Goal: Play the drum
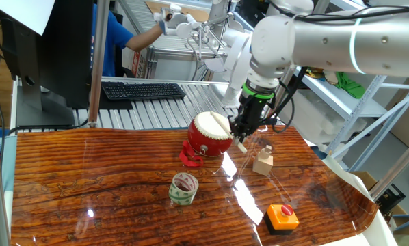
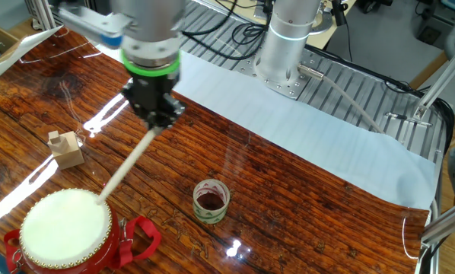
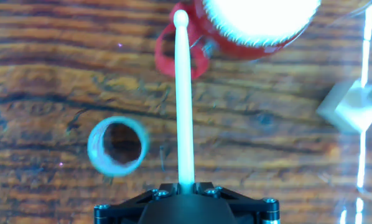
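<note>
The drum [image 1: 210,135] is small, red and barrel-shaped, with a cream-white head, sitting on the wooden table with a red strap beside it. It also shows in the other fixed view [image 2: 65,230] and at the top of the hand view [image 3: 254,25]. My gripper [image 1: 244,127] [image 2: 156,116] is shut on a pale wooden drumstick [image 2: 127,164] [image 3: 184,99]. The stick slants down toward the drum; in the other fixed view its tip reaches the rim of the head. In the hand view the stick's tip lies left of the head, over the red strap.
A green-patterned tape roll [image 1: 184,188] [image 2: 211,200] [image 3: 116,145] stands in front of the drum. A small wooden block [image 1: 262,162] [image 2: 65,148] sits to the drum's side. An orange button on a black base [image 1: 282,217] lies near the table's front right.
</note>
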You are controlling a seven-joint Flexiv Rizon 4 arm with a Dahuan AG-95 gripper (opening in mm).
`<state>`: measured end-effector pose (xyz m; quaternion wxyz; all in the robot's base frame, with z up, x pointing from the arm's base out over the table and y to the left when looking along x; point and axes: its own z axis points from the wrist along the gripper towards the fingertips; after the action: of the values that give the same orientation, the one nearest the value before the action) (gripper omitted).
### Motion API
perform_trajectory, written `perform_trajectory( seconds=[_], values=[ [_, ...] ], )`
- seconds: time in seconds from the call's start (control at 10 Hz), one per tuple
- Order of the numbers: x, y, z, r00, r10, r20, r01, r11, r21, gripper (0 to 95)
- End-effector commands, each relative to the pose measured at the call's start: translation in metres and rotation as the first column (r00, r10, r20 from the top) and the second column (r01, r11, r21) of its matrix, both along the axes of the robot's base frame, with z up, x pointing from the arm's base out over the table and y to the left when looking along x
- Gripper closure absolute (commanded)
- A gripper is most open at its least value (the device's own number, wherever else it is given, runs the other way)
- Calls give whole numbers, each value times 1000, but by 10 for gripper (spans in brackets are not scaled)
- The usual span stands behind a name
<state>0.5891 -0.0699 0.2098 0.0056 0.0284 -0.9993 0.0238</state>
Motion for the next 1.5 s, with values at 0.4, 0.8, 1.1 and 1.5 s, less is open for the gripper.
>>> perform_trajectory(
  seconds=[0.4, 0.8, 1.1, 1.5],
  values=[
    [33, -24, -5, 997, -71, -12, 72, 997, 39, 950],
    [54, -32, -19, 995, -97, -14, 97, 995, 39, 950],
    [56, -29, -25, 993, -117, -13, 118, 992, 53, 950],
    [58, -27, -31, 988, -150, -42, 152, 987, 56, 950]
  ],
)
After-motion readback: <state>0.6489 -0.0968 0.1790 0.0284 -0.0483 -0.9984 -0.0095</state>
